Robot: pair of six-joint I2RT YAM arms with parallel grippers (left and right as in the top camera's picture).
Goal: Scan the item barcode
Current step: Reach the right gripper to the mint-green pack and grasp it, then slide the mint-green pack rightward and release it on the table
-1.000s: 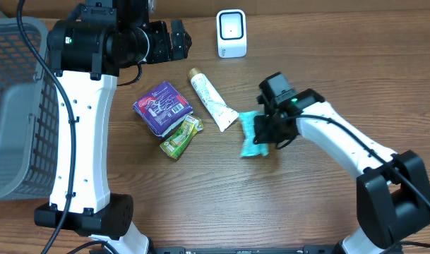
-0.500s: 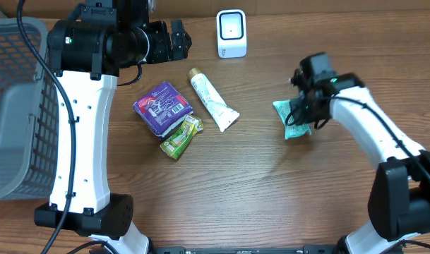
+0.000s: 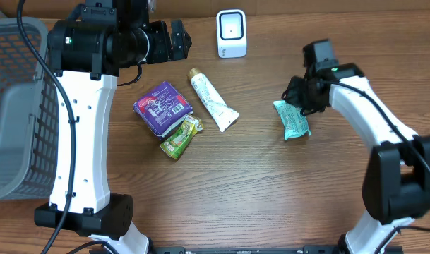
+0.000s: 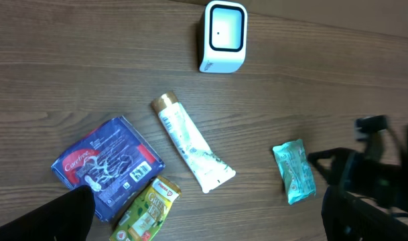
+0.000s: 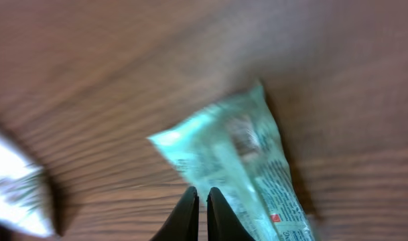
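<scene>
Starting at the near side of the table (image 3: 222, 197): nothing much there, just bare wood. A bit further in, a green sachet (image 3: 181, 136) lies touching a purple pack (image 3: 162, 106), with a white tube (image 3: 212, 100) just beside them.

Off to the right and well apart from that bunch is the teal packet (image 3: 294, 121), lying flat on the wood. That looks like the item to scan. The right gripper (image 5: 201, 197) hangs right at its far end, jaws pinched nearly together with nothing between them, so it's got no hold on the packet.

Further back, the left gripper (image 3: 178, 41) sits up high with its jaws spread wide and empty. At the far edge stands the white scanner (image 3: 231, 33), well away from the packet.

My read: this is the pickup step, not the scan yet. Next move needs those jaws opened, set across the packet, closed, then a carry over to the scanner with the barcode side facing it. Can't tell where the barcode is from here.
</scene>
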